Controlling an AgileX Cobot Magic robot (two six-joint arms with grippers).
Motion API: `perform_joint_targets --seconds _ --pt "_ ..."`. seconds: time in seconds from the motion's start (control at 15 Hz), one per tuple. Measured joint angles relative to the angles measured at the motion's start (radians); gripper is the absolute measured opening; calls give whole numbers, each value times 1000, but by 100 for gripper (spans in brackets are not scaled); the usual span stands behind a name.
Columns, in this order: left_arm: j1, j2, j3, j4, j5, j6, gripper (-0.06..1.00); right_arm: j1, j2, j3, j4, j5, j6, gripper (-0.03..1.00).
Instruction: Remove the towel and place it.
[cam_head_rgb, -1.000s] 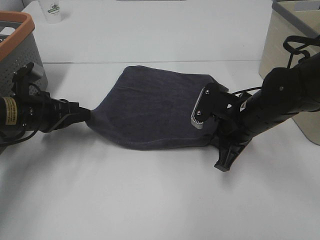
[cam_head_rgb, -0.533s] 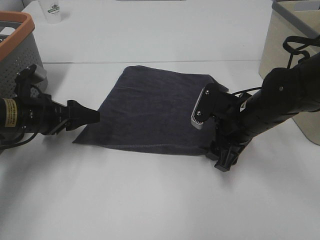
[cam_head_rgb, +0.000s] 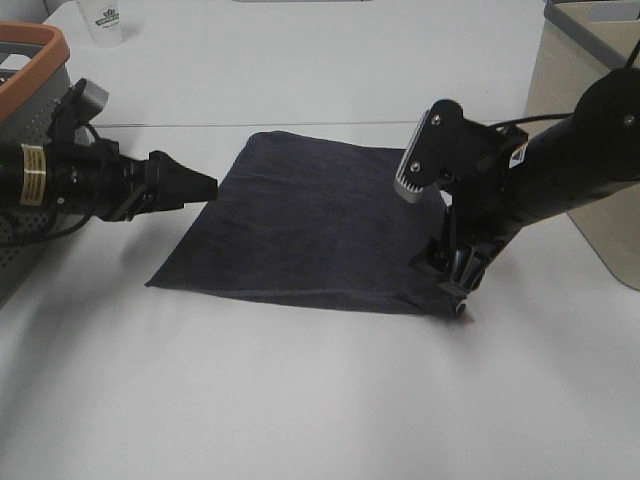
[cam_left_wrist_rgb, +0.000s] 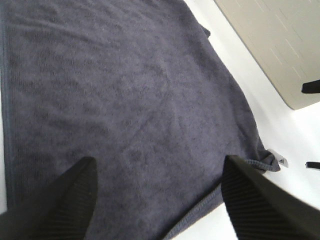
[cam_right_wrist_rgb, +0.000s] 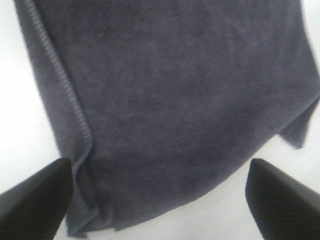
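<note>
The dark charcoal towel (cam_head_rgb: 310, 235) lies spread flat on the white table (cam_head_rgb: 300, 400); its stitched hem runs along the near edge and a small white tag (cam_left_wrist_rgb: 281, 161) sticks out at the near right corner. My left gripper (cam_head_rgb: 200, 185) is open and empty, raised just above the towel's left edge; the left wrist view shows the towel (cam_left_wrist_rgb: 125, 100) between its two spread fingers. My right gripper (cam_head_rgb: 458, 285) is open and empty, lifted just above the towel's near right corner; the right wrist view shows the towel (cam_right_wrist_rgb: 175, 100) below its spread fingers.
A grey perforated basket with an orange rim (cam_head_rgb: 25, 60) stands at the far left behind the left arm. A beige bin (cam_head_rgb: 590, 110) stands at the far right. A clear plastic cup (cam_head_rgb: 104, 20) stands at the back left.
Both grippers have let go of the towel, which dropped flat on the table. The left gripper has risen and moved slightly right. The right gripper has lifted off the near right corner.
</note>
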Motion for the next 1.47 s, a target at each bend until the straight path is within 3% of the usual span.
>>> perform_joint_targets --seconds 0.27,0.4,0.53,0.6,0.67,0.73,0.87,0.93,1.07,1.13,1.2,1.27,1.33,1.4,1.47 --pt "-72 -20 -239 283 151 -240 66 0 -86 0 20 -156 0 90" --pt "-102 -40 -357 356 239 -319 66 0 -111 0 108 -266 0 90" --pt "-104 -67 -451 366 416 -366 66 0 -127 0 243 -438 0 90" --pt "-104 -105 -503 375 667 -373 66 0 -131 -14 408 -571 -14 90" --pt "-104 -114 -509 375 743 -374 66 0 -131 -25 464 -595 -25 90" --pt "-104 -130 -513 376 889 -372 66 0 -131 -53 570 -621 -39 90" --pt "-103 -149 -514 310 1096 -281 66 -2 -131 -149 841 -607 -74 90" --pt "-103 -156 -514 192 1161 -147 66 -15 -131 -204 962 -530 -117 90" --pt "-90 -161 -536 -226 1227 258 66 -96 -128 -319 1205 -256 -206 90" --pt "-81 -163 -545 -377 1230 396 66 -126 -127 -343 1246 -178 -221 90" --pt "-58 -163 -563 -669 1237 689 66 -178 -120 -384 1286 -39 -223 90" --pt "-30 -163 -585 -997 1256 959 66 -227 -112 -427 1279 79 -198 90" --pt "4 -163 -612 -1281 1308 1222 66 -257 -100 -471 1202 200 -138 90" --pt "41 -163 -650 -1558 1401 1486 66 -273 -86 -535 1025 315 -53 90" --pt "75 -163 -687 -1754 1494 1677 66 -275 -73 -605 781 425 63 90"
